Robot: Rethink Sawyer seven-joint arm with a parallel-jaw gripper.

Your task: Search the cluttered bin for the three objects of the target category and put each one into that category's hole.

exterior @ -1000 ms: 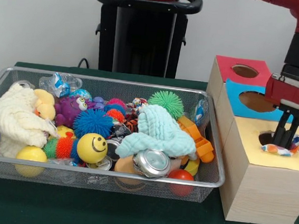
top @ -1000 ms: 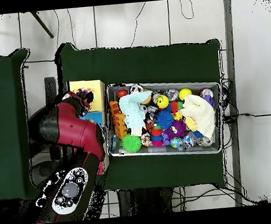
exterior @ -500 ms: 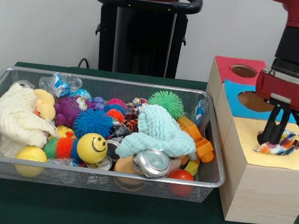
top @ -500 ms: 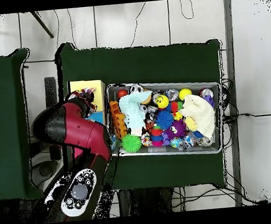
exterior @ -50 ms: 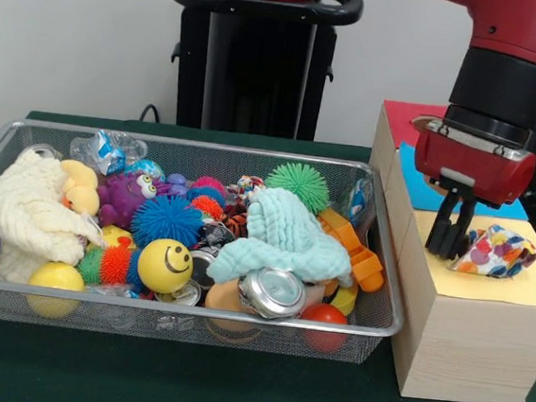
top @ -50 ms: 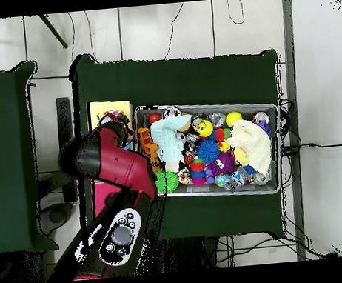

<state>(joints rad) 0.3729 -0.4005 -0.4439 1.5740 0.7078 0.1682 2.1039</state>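
The end effector [exterior @ -50 ms: 448,245], fingers together and holding nothing, hangs over the wooden box [exterior @ -50 ms: 470,325], touching a spotted cloth bag [exterior @ -50 ms: 496,252] on its yellow top. Left stands the crowded wire bin [exterior @ -50 ms: 377,311] on the desk [exterior @ -50 ms: 184,383].

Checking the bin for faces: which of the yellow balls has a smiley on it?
The yellow ball near the front wall, right of the plain yellow ball in the corner: it alone shows black eyes and a grin.
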